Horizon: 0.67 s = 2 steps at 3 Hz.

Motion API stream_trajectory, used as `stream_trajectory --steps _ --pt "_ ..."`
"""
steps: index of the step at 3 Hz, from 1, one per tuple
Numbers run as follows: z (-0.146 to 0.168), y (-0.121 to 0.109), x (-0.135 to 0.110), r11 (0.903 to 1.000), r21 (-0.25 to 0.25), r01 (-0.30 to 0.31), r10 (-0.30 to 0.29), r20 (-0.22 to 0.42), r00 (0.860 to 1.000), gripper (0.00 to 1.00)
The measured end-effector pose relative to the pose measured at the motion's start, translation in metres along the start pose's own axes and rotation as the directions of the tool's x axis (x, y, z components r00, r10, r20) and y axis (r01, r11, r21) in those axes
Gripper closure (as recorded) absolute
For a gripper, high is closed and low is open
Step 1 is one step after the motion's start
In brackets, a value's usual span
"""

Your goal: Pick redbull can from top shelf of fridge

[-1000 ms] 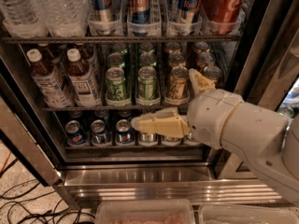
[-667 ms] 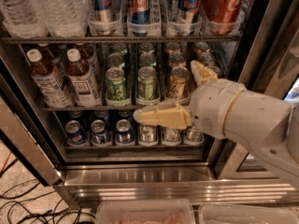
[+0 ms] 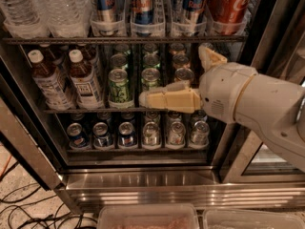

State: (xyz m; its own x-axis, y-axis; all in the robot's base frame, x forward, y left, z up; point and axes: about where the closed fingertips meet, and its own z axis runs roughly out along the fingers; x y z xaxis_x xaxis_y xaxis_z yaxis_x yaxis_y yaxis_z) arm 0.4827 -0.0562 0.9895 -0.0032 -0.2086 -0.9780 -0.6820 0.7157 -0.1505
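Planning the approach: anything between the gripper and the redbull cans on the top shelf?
Yes, the top shelf's front bar and the clear tray lips. The gripper, open, is lower, in front of the middle-rack cans; the nearest redbull can stands at the top shelf front, only its clear tray lip across its base.

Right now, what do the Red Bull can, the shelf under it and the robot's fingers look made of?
The redbull can: glossy painted metal, by its sheen. The top shelf: dark metal wire, thin bars. The gripper, open before the middle shelf: fingers look matte cream plastic or rubber.
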Motion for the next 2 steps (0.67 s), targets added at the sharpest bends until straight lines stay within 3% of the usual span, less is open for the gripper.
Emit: stream_trajectory --steps 2 --pt "0.0148 -0.0068 -0.0217 0.9996 -0.013 0.026 -0.025 0.063 0.998 0.00"
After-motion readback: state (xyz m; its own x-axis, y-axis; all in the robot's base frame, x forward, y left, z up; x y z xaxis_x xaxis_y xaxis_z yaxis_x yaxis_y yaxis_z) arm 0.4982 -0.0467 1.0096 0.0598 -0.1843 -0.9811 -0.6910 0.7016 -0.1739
